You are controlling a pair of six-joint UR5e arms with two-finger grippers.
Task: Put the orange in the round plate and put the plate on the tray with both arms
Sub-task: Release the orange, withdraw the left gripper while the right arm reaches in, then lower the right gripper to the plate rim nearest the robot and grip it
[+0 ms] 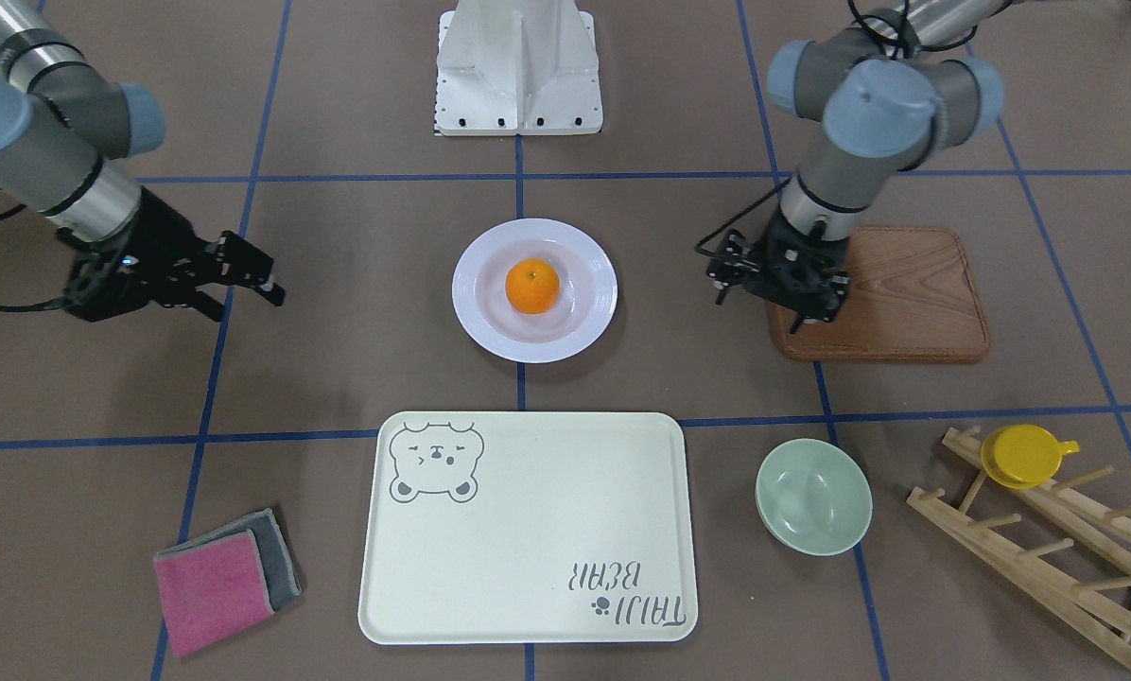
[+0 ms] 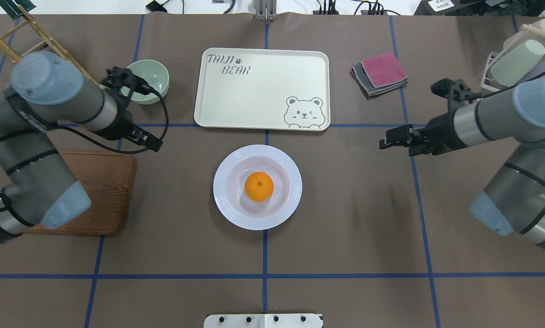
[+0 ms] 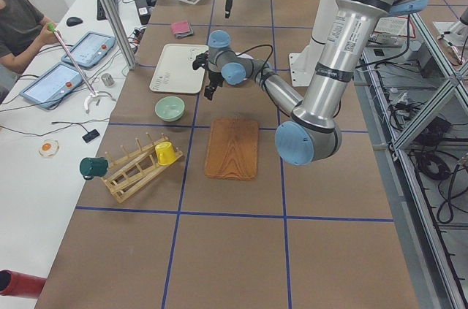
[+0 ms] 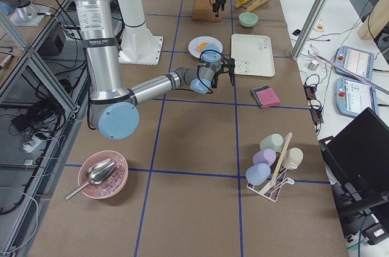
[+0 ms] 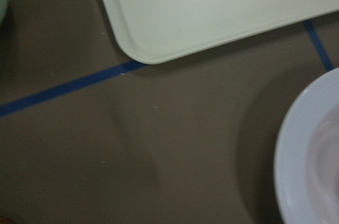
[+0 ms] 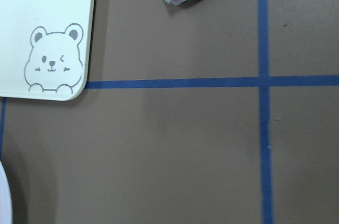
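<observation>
The orange [image 1: 531, 286] lies in the middle of the white round plate [image 1: 594, 322], which stands on the table at the centre, just on the robot's side of the tray [image 1: 528, 558]. Nothing is on the cream tray. My left gripper [image 1: 756, 305] hovers near the edge of the wooden board, well off the plate's side, and looks open with nothing in it. My right gripper [image 1: 244, 301] hangs on the plate's other side, equally far off, open and holding nothing. The left wrist view catches the plate's rim [image 5: 296, 160] and a tray corner [image 5: 148, 49].
A brown wooden board [image 1: 915, 293] lies near the left gripper. A pale green bowl [image 1: 813, 497] sits beside the tray, and a wooden rack with a yellow cup [image 1: 1024, 456] beyond it. Folded pink and grey cloths [image 1: 220, 586] lie on the tray's other side. A seated person [image 3: 18, 20] is beside the table.
</observation>
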